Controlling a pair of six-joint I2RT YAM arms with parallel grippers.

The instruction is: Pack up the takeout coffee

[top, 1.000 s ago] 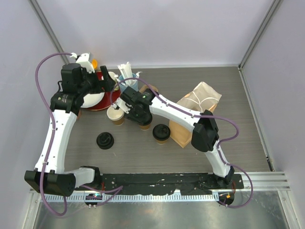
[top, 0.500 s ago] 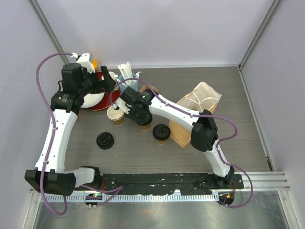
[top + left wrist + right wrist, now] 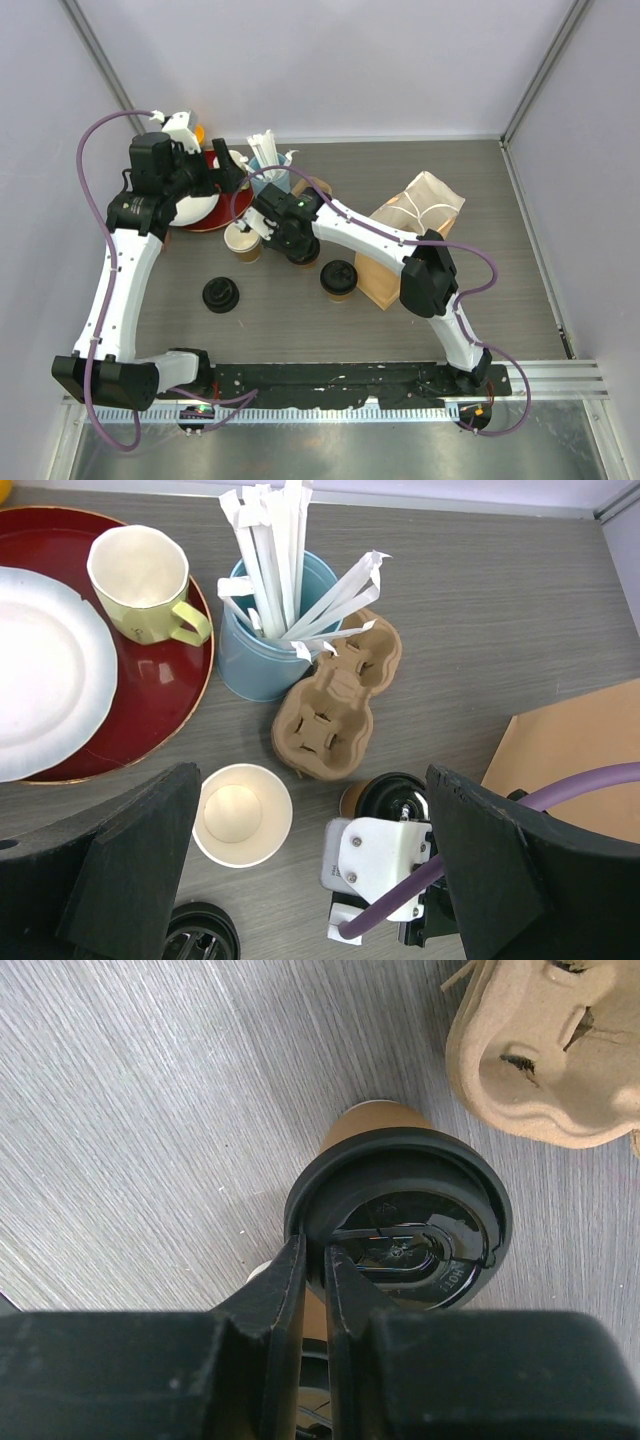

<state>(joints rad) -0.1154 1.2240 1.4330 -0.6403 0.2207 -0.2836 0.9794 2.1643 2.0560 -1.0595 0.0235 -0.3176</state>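
A kraft coffee cup [image 3: 365, 1125] with a black sip lid [image 3: 400, 1220] stands on the table. My right gripper [image 3: 313, 1250] is above it, its fingers pinched on the lid's near rim. From above, that gripper [image 3: 290, 240] covers most of this cup [image 3: 305, 262]. A second lidded cup [image 3: 338, 280] stands just right of it. An open cup without a lid [image 3: 243, 815] stands to the left. A loose black lid [image 3: 220, 295] lies nearer the front. My left gripper [image 3: 310, 880] hangs open high over the open cup and holds nothing.
A moulded pulp cup carrier [image 3: 335, 705] lies beside a blue cup of wrapped sticks [image 3: 255, 655]. A red tray [image 3: 170, 680] carries a yellow-green mug [image 3: 140, 580] and a white plate [image 3: 40, 670]. A brown paper bag [image 3: 410, 240] stands open at the right.
My right gripper's fingers have closed in on the lid's rim and shifted slightly over the cup. The left arm has stayed where it was.
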